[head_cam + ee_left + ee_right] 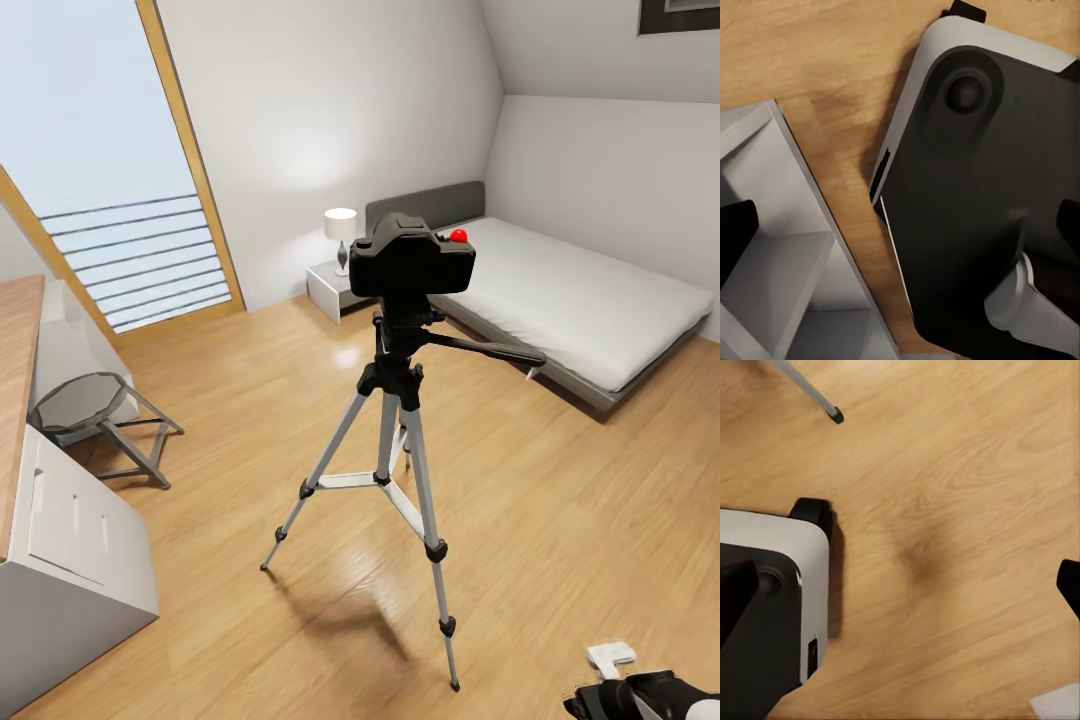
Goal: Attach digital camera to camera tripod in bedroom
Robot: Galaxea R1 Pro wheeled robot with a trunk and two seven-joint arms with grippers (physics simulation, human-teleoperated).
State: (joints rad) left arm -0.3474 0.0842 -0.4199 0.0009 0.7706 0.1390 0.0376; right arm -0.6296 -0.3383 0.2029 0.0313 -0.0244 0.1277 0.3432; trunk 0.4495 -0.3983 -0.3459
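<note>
Head view first: bedroom with light wood floor (560,520), pale walls and sloped ceiling. Mid-room stands the tripod (395,450), three silver legs spread on the floor, black head on top, long pan handle (490,350) sticking out toward the bed. Seated upright on the tripod head, touching it: the camera (412,260), black and boxy, red button (458,236) on top. Behind it, low grey bed (590,300) against the far wall, with a small nightstand (335,285) beside it carrying a white lamp (341,235). Off to the left, a round grey metal stool (95,415) near a white cabinet (70,570) with a wooden top. Tall slanted window (100,160) with wooden frame on the left wall. At the lower right corner, part of the right arm (650,695), well apart from the tripod; grip state cannot be told from here.

Left wrist view: looks down on the robot's base (982,195), dark top with pale rim, over wood floor. White cabinet (787,262) close beside the base. Left gripper (900,232) seen as dark fingertips (735,232) at opposite edges, spread wide apart, nothing between them.

Right wrist view: wood floor, one tripod foot (835,415) with a stretch of silver leg, well apart from the base corner (772,607). Right gripper (900,585) with dark fingertips (733,596) at both edges, spread wide and released, holding nothing.
</note>
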